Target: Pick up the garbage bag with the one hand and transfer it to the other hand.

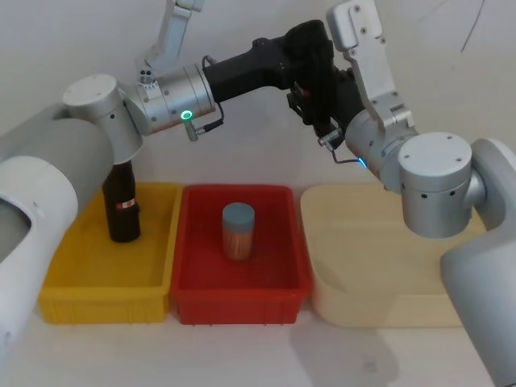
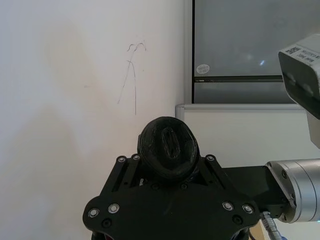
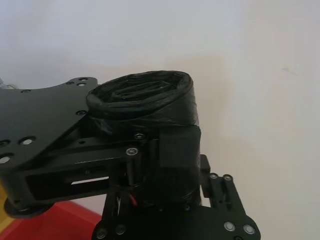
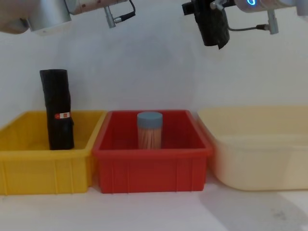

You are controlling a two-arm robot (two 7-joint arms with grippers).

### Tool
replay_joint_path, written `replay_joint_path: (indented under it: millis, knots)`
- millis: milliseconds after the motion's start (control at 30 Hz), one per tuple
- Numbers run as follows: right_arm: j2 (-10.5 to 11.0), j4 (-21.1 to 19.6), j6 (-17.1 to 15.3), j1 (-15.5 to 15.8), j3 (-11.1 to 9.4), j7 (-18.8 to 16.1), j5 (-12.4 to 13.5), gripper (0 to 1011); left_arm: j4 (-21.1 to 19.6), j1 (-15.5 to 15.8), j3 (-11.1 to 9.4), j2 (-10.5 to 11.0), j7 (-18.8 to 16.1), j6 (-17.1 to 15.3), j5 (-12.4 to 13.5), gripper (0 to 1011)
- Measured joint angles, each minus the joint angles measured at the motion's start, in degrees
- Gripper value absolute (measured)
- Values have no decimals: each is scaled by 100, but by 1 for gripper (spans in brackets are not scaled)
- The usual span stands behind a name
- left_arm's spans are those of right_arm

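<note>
The garbage bag [image 4: 214,26], a black roll of plastic, hangs upright high above the red bin [image 1: 193,294]. My left gripper [image 1: 310,56], on the arm with the green-lit ring, reaches in from the left and is shut on the roll. The left wrist view shows the roll's crumpled end [image 2: 167,147] between its fingers. My right gripper [image 1: 322,113], on the arm with the blue-lit ring, comes from the right and sits against the lower part of the same roll [image 3: 145,102]. The roll's lower end shows below both grippers.
A second black roll [image 1: 122,205] with a white-and-red label stands upright in the yellow bin [image 1: 105,302]. A blue-capped jar of sticks [image 1: 238,231] stands in the red bin. A cream tub [image 1: 379,302] is on the right. A white wall is close behind.
</note>
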State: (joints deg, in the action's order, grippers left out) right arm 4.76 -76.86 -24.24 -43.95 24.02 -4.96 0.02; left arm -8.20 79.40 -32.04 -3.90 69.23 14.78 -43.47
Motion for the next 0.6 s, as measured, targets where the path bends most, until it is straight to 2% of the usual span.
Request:
replay_joint_path:
  millis: [67,233,600]
  knots:
    - [-15,37,8,-15,-1,22,-13,619,0,0,0,0,0,0,0,366]
    - [-31,74,18,-34,-4,38,-28,562,0,0,0,0,-1,0,0,366]
    - [-50,123,28,-57,-6,68,-48,557,0,0,0,0,-1,0,0,366]
